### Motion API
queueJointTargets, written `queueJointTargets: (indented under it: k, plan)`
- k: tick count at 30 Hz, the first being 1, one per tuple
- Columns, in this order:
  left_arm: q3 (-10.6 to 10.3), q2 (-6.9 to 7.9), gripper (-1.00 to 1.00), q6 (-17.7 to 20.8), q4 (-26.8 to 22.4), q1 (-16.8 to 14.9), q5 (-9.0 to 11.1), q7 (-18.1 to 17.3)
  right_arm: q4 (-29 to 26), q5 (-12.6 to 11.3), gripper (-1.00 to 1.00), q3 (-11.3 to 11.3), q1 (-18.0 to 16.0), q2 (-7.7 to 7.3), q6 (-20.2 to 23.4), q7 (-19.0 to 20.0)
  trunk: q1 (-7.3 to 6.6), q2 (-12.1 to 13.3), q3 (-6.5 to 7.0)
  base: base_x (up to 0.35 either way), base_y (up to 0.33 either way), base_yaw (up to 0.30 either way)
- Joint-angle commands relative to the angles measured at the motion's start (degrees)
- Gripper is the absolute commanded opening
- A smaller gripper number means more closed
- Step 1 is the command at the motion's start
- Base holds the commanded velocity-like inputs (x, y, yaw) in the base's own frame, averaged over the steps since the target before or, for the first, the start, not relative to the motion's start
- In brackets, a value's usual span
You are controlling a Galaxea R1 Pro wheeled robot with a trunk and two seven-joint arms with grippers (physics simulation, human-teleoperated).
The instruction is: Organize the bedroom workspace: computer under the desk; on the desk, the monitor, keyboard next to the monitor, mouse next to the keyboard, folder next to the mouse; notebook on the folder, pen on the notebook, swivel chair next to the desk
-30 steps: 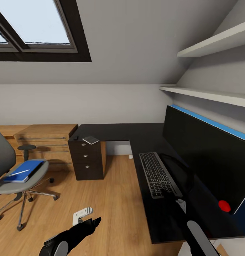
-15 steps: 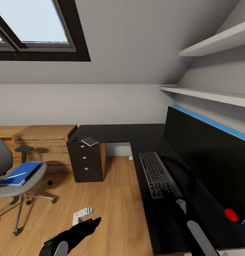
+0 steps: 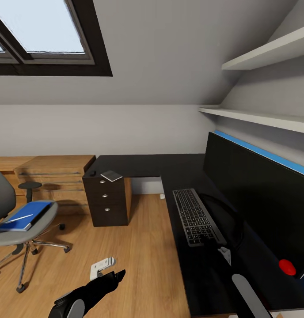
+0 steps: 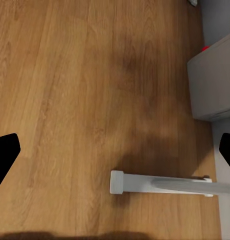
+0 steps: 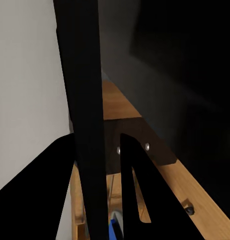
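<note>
Left gripper (image 3: 117, 275) hangs low over the wood floor with its fingers spread wide and nothing between them, as the left wrist view confirms. The blue folder (image 3: 24, 216) lies well off to its left and farther out, flat on the seat of the swivel chair (image 3: 2, 196), with the white pen (image 3: 19, 217) resting on its cover. The folder's long axis runs from the seat's near left toward its far right (roughly toward the drawer unit, where the notebook (image 3: 111, 175) sits). Your right gripper (image 3: 217, 248) is over the desk (image 3: 143, 163) by the near end of the keyboard (image 3: 195, 216), in front of the monitor (image 3: 258, 194); whether its fingers are parted or closed cannot be told. Your left arm is plainly the nearer one to the folder.
</note>
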Motion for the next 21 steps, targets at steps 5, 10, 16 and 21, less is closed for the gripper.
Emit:
queueJointTargets:
  k: [5,10,16,21]
  plan:
    - [0.0,-0.11,1.00,0.2,-0.3,0.0,0.6,0.6,-0.1,-0.4,-1.00,0.1,0.0,-0.03,0.0,-0.3,0.00,0.0,-0.07,0.000,0.000,0.000]
    - [0.0,-0.18,1.00,0.2,-0.3,0.0,0.6,0.6,-0.1,-0.4,-1.00,0.1,0.0,-0.03,-0.1,-0.3,1.10,-2.0,-0.97,0.000,0.000,0.000]
    - [0.0,-0.19,1.00,0.2,-0.3,0.0,0.5,0.6,-0.1,-0.4,-1.00,0.1,0.0,-0.03,-0.1,-0.3,2.42,-4.5,-2.04,0.000,0.000,0.000]
    - [0.0,-0.19,1.00,0.2,-0.3,0.0,0.5,0.6,-0.1,-0.4,-1.00,0.1,0.0,-0.02,-0.1,-0.3,3.52,-6.5,-2.94,0.000,0.000,0.000]
